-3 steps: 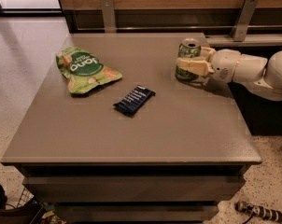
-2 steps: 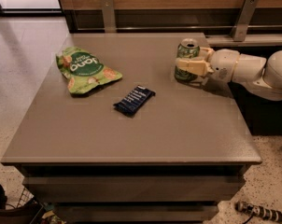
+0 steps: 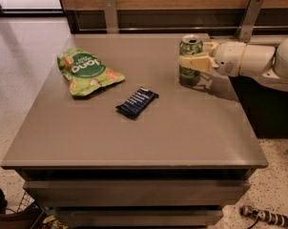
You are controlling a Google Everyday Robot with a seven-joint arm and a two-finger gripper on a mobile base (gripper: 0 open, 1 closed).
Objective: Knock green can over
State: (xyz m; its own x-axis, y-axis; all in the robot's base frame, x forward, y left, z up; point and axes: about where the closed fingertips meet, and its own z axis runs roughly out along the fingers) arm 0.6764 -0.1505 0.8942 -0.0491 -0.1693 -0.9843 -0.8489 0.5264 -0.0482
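The green can (image 3: pixel 190 46) stands upright near the far right of the grey table (image 3: pixel 134 142). My gripper (image 3: pixel 191 55) reaches in from the right and is closed around the can. One cream finger (image 3: pixel 195 63) lies across the can's front and the other sits behind it. The white arm (image 3: pixel 258 61) extends off the right edge.
A flat green snack bag (image 3: pixel 87 71) lies at the table's left. A dark blue snack bar (image 3: pixel 137 102) lies near the middle. A wooden wall with metal brackets (image 3: pixel 110 13) runs behind the table. A floor object (image 3: pixel 263 216) lies at the bottom right.
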